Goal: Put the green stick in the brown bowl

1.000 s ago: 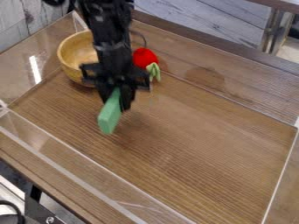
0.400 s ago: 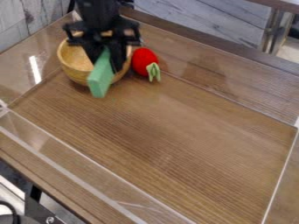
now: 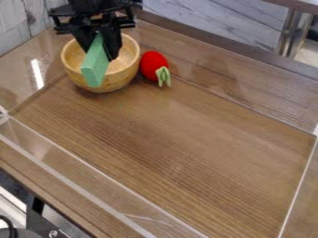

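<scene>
The gripper (image 3: 97, 35) is closed on the top of the stick (image 3: 97, 58) and holds it up in the air. The stick hangs down at a slant, with its low end over the open bowl (image 3: 74, 79). From this side it looks as if the stick is above the bowl and not yet lying in it, though I cannot tell for sure if the tip touches the inside. The gripper points mostly down, which makes sense, because that way the stick can go in from the top and not bump the thick wall. A red toy (image 3: 152, 66) sits on the table (image 3: 199, 139) just beside the bowl, on its right, and is not part of the job. The bowl sits near the far left corner of the table. I think the next step is to lower the stick a bit and let go, so it drops inside.
</scene>
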`<state>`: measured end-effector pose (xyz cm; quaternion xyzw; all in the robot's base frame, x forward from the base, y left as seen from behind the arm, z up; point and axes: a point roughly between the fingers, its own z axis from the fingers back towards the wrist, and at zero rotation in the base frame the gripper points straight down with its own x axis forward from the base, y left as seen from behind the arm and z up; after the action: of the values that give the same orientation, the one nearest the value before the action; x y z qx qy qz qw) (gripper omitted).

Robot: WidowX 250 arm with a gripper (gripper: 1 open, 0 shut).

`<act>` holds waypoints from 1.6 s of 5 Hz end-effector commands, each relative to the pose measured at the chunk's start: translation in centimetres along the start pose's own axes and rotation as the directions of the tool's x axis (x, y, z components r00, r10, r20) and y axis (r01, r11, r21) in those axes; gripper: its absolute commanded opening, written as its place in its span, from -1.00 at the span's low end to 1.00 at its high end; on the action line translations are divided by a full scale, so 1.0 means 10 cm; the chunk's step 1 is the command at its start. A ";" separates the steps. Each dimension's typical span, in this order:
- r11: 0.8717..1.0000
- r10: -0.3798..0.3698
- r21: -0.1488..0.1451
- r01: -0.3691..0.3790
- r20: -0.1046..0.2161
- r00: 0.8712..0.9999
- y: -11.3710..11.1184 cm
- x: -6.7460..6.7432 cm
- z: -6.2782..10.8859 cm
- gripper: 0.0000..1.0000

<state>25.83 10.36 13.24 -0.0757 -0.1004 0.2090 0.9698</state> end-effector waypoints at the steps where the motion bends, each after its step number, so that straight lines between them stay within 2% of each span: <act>1: 0.997 0.074 0.010 -0.075 0.095 0.993 0.00 0.12 0.15 -1.00; 3: 0.997 0.079 0.014 -0.081 0.111 0.991 0.05 0.37 0.00 -1.00; 6: 0.986 0.159 0.017 -0.163 0.147 0.976 0.41 0.51 -0.14 -1.00; 7: 0.985 0.164 0.017 -0.169 0.163 0.973 0.51 0.54 -0.22 -1.00; 8: 0.990 0.138 0.013 -0.143 0.171 0.975 0.60 0.57 -0.28 -1.00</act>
<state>28.79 17.32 8.95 -0.0626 -0.1508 0.2898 0.9431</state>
